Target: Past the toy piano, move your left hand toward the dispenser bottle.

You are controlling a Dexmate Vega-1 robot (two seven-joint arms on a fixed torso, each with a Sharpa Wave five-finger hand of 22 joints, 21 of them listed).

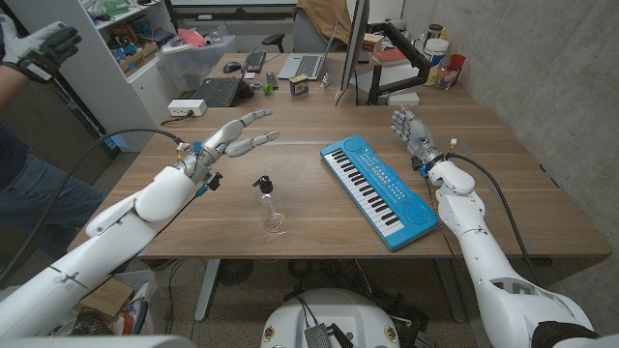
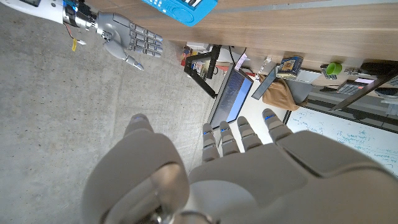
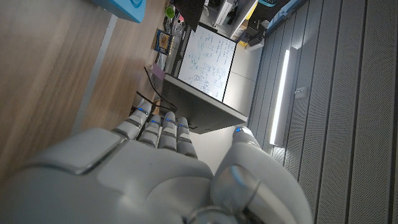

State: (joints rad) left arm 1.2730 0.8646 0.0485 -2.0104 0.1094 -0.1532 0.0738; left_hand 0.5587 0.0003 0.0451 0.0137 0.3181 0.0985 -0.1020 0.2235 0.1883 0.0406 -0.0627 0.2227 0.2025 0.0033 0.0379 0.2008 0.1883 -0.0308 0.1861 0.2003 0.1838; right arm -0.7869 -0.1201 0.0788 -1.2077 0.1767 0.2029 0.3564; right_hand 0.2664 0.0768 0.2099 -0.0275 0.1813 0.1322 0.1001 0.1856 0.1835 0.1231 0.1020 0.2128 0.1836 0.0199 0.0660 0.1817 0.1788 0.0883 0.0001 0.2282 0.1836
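Left robot hand (image 1: 235, 136): released, fingers spread and stretched toward 3 o'clock, raised over the worktop at about 10 o'clock of the bottle, apart from it; holding nothing.
Right robot hand (image 1: 410, 130): released, fingers apart and pointing up, just beside the piano's far right end, near the worktop's right side; holding nothing. Seen from the left wrist as well (image 2: 127, 41).
Bottle (image 1: 271, 204): clear, black pump top, upright near the worktop's front edge, left of centre.
Piano (image 1: 378, 189): blue, lying slantwise from centre toward 5 o'clock, its near corner close to the front edge; well apart from the bottle at 3 o'clock of it.
Open room: bare wood between bottle and piano, and between left robot hand and bottle.
Worktop (image 1: 309, 121): wooden; far edge crowded with laptop (image 1: 219, 91), keyboard (image 1: 254, 62) and monitor (image 1: 356, 46).
Person (image 1: 29, 145): at the left edge, gloved hand raised.
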